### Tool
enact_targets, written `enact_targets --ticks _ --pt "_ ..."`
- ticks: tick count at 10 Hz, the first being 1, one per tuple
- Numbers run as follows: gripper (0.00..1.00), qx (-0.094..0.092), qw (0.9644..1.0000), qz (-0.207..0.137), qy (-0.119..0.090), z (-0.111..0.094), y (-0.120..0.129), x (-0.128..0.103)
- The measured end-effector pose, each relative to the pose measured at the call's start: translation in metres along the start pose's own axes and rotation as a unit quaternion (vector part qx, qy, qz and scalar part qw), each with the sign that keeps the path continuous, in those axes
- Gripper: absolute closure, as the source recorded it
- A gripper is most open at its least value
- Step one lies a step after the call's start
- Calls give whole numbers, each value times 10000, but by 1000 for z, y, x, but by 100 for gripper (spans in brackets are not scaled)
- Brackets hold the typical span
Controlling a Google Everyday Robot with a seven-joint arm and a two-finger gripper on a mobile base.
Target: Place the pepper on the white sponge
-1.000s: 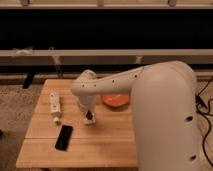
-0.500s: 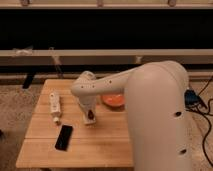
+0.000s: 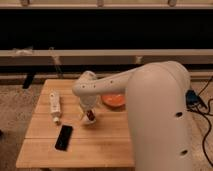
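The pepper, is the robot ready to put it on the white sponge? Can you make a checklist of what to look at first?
1. Gripper position: low over the middle of the wooden table, between the white bottle and the orange bowl. Ok.
2. Pepper firmly held or not: a small dark red bit shows at the gripper's tip. Cannot tell.
3. White sponge under the gripper: a pale patch shows there, mostly hidden. Cannot tell.
4. White bottle clear of the gripper: lies apart on the left. Ok.
5. Black phone clear: lies nearer the front edge. Ok.
6. Orange bowl clear: partly behind the arm. Ok.
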State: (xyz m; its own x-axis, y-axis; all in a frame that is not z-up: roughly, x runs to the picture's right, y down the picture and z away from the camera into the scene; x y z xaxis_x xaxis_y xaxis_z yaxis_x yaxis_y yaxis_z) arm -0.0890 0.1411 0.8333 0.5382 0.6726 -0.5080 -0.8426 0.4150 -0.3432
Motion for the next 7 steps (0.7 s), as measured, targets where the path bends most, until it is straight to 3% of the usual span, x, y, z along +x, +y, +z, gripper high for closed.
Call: enact_targets --ticks 3,5,7 --pt "20 -150 9997 -26 -171 -31 -7 1" --pt "20 -294 9993 -113 -178 -55 -16 5" --pt "20 -321 9992 -152 -186 -58 -13 4"
